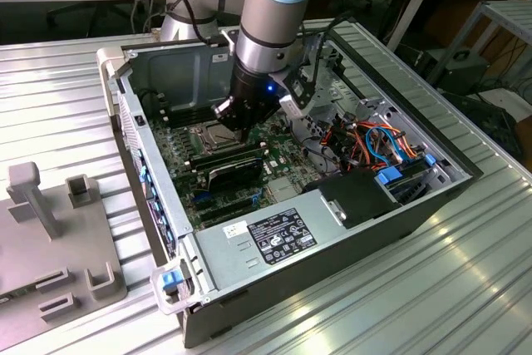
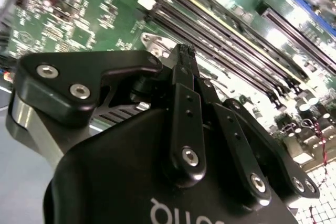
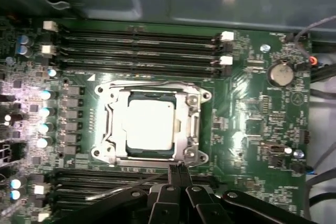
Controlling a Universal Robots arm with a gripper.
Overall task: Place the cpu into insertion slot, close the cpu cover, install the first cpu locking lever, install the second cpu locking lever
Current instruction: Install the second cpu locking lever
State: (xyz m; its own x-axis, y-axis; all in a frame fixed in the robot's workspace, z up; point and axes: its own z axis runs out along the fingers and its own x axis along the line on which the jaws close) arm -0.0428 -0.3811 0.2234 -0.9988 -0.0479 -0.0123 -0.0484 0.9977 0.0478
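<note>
In the first wrist view the cpu (image 3: 149,124) lies flat in the insertion slot (image 3: 107,139), its pale metal top showing through the window of the cpu cover (image 3: 192,121), which lies down over it. A thin wire locking lever (image 3: 119,188) slants up from the slot's edge toward my fingers. My gripper (image 3: 176,168) is shut, its tips together right at the slot's edge where the lever ends. The second wrist view shows the same gripper (image 2: 184,51) with its fingers pressed together just above the board. In the exterior view the gripper (image 1: 233,120) stands over the slot (image 1: 209,135).
Long black memory slots (image 3: 142,51) run along both sides of the socket. A coin battery (image 3: 282,73) sits nearby. The case walls (image 1: 166,60), coloured cables (image 1: 374,143) and a power supply (image 1: 274,234) hem the board. A grey fixture (image 1: 50,239) stands at the exterior view's left.
</note>
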